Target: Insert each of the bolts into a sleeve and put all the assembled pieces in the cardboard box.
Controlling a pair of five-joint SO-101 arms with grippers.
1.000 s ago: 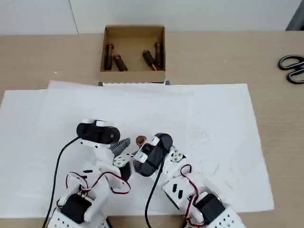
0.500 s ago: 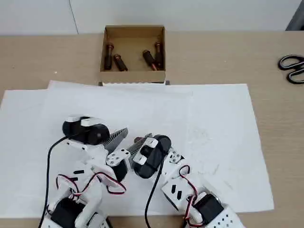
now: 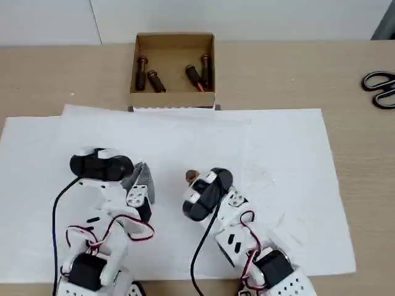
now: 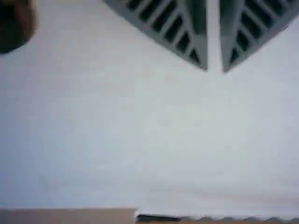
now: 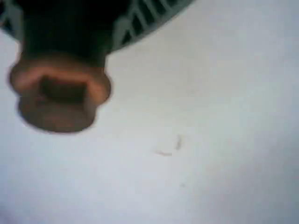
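Observation:
My right gripper point(image 3: 192, 180) is shut on an assembled piece point(image 3: 191, 176), a dark sleeve with a copper bolt head, just above the white paper. In the right wrist view the copper head point(image 5: 58, 93) sticks out below the dark sleeve, and my right gripper point(image 5: 70, 28) clamps it. My left gripper point(image 3: 143, 179) hangs a short way to the left of that piece, apart from it. Its grey fingers point(image 4: 187, 32) stand a narrow gap apart with nothing between them. The cardboard box point(image 3: 174, 98) at the table's far side holds several assembled pieces point(image 3: 154, 81).
White paper point(image 3: 265, 154) covers the table's near half under both arms. Scissors point(image 3: 379, 88) lie at the far right edge on the bare wood. A wide stretch of paper lies between the grippers and the box.
My left gripper has drawn back to the left, away from the right gripper where both met a second ago. The right gripper has kept the piece and shifted slightly right.

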